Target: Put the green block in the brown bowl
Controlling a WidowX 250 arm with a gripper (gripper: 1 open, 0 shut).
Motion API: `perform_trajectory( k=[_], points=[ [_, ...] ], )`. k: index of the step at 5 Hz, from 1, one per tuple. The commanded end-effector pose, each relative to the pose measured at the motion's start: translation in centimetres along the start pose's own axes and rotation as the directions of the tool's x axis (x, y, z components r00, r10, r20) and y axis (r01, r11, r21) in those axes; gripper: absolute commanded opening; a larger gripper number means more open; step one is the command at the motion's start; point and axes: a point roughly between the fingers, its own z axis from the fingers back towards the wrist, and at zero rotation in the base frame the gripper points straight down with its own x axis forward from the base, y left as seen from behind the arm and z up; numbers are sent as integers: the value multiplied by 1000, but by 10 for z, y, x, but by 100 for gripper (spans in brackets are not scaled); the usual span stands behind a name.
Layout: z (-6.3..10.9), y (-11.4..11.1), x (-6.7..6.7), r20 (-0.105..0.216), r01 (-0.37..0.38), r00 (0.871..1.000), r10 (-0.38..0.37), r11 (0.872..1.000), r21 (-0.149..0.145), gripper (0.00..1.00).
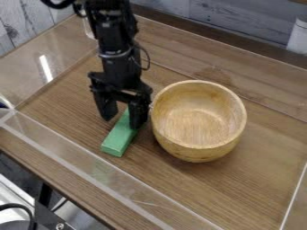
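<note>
The green block lies flat on the wooden table, just left of the brown bowl, a round tan wooden bowl standing upright with nothing inside. My gripper hangs straight down over the block's far end, open, with one black finger on each side of that end. Its fingertips reach close to the table. The block's far end is partly hidden behind the fingers, and I cannot tell whether they touch it.
A clear acrylic wall runs along the near and left sides of the wooden table. Beyond the back edge a grey plank surface shows.
</note>
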Motion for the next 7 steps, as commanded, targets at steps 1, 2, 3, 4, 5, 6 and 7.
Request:
perform_trajectory(
  k=[1,2,3,4,5,6,7],
  points=[
    [-1,2,6,22,-1,1000,0,1000,21,100],
    [-6,3,7,16,-7,1000,7,1000,21,0],
    [-4,2,7,17,-11,1000,11,1000,14,0],
    [4,-1,8,25,-16,1000,16,1000,0,0],
    [10,-2,9,31,-20,999,21,1000,-11,0],
    [15,-4,10,33,-23,999,24,1000,-20,0],
    [22,-6,11,40,-27,999,28,999,-30,0]
  ],
)
